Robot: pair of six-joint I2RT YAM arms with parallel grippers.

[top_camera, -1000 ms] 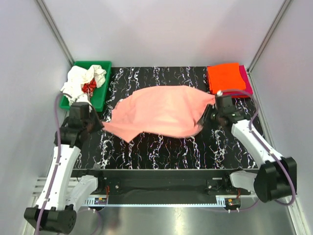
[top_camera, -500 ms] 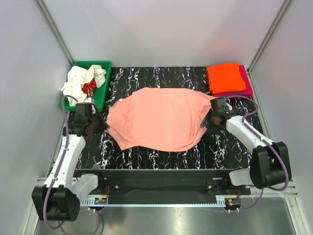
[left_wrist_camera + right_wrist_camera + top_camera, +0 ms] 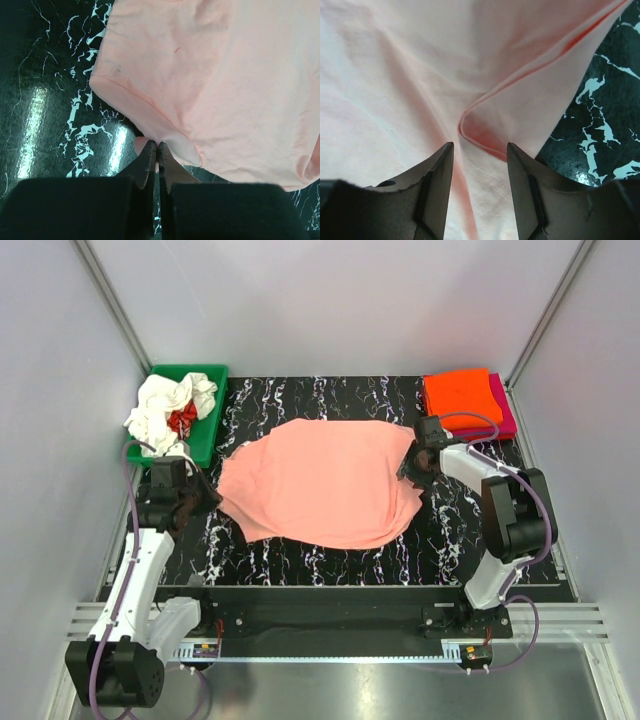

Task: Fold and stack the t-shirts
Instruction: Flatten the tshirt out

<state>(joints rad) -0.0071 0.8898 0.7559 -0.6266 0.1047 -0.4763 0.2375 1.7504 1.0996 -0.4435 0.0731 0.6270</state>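
The salmon-pink t-shirt (image 3: 325, 480) is being laid flat on the table (image 3: 300, 550) — the spreading step. Its hem is being pinched by the clenched left end effector (image 3: 156, 150); the right end effector (image 3: 479, 150) is being held released over the opposite edge. Folding is judged next — fresh grips being required.

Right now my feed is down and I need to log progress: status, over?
Left gripper jaws shut on salmon-pink shirt hem. Right gripper jaws open over its right edge. Shirt spread out, unfolded. Nothing on it.
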